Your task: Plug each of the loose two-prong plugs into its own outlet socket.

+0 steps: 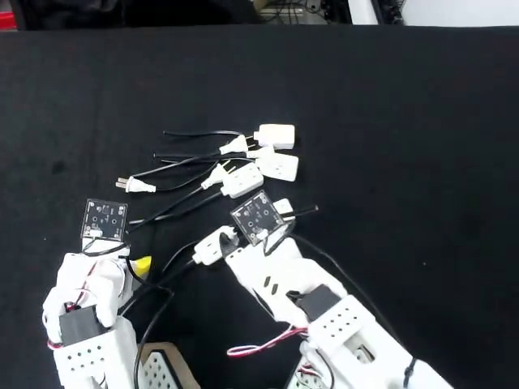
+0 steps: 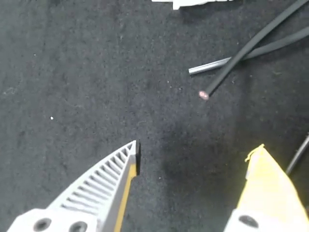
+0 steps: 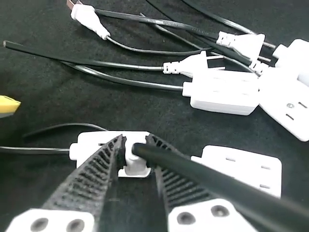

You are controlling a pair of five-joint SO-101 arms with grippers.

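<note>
The right gripper point(image 3: 135, 144) has its jaws closed on a white corded plug, held up off the bench at the face of a white socket. A slotted socket point(image 3: 241, 166) sits just beside it. The left gripper point(image 2: 198, 147) hangs with jaws wide apart over bare bench, holding nothing. Farther out, a second plug point(image 3: 241, 43) and a third plug point(image 3: 188, 65) point toward the socket cluster point(image 1: 280, 166), but their prongs show, so neither looks seated. A loose plug point(image 1: 134, 185) lies well apart from every socket. By my reading the task is barely begun: no plug is surely home, though one is at a socket in the right gripper, and the others remain to be inserted.
</note>
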